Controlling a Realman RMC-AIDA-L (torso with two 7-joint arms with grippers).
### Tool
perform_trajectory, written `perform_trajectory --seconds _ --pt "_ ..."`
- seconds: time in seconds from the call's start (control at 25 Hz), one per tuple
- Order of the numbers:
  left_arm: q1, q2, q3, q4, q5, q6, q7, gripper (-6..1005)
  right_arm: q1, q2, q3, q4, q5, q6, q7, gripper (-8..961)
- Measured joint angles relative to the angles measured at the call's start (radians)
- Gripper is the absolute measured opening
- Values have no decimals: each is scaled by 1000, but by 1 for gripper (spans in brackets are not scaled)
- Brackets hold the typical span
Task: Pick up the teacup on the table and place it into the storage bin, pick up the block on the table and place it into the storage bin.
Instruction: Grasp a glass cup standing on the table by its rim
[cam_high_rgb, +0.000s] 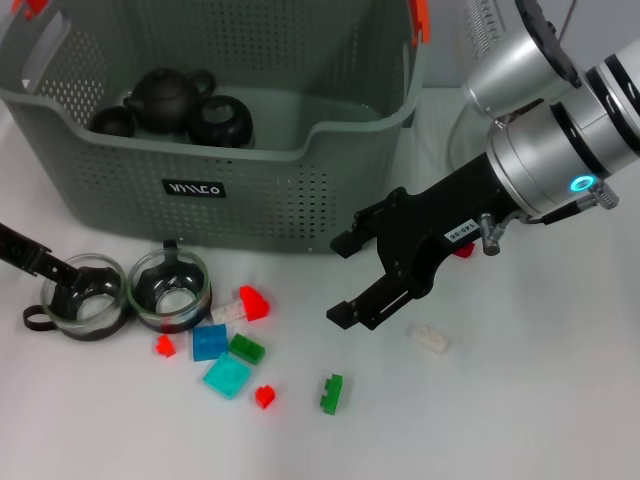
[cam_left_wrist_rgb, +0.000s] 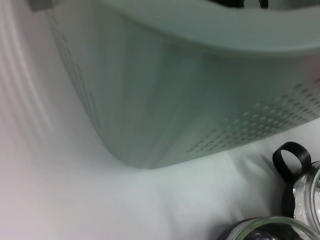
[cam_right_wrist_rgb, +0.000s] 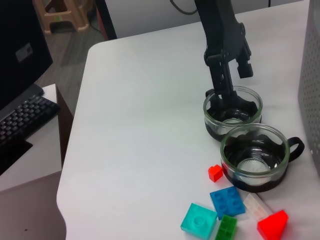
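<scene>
A: Straddling the rim of the outer teacup (cam_high_rgb: 82, 297) is what the left gripper (cam_high_rgb: 62, 276) looks to be doing; from the right wrist view one finger sits inside the glass and one outside, jaws still open around the wall

B: And the right gripper (cam_high_rgb: 372, 270)?

A: Wide open, holding nothing, hovering over the table just in front of the storage bin (cam_high_rgb: 330, 190), with a white block (cam_high_rgb: 430, 338) and a green block (cam_high_rgb: 331, 392) lying near it

B: So how should the cup lift go?

A: I'd say close on the rim first, then straight up, so it clears the second teacup (cam_high_rgb: 172, 290) touching it, then high over the bin's near wall before releasing. A glass rim can slip in a thin pinch, so keep it level and slow. The bin already holds dark teaware (cam_high_rgb: 170, 100), so set it down in a free spot
</scene>
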Motion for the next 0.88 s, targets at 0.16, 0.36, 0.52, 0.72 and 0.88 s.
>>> perform_trajectory --seconds 0.16,0.36,0.52,0.72,0.88 --pt "2 -4 0 0 1 -2 0 850 -1 0 0 0 0 6 -2 945" --pt "4 -13 6 0 6 -12 -2 850 -3 -1 0 0 -1 7 -4 945" --pt "5 -19 6 1 13 -20 -9 849 -5 -2 2 0 -3 7 -5 945" --pt "5 -24 7 2 15 -27 -17 848 -8 -2 2 0 -5 7 -6 945" --pt "4 -28 8 9 34 -46 -27 848 -13 -2 2 0 -6 8 -13 945"
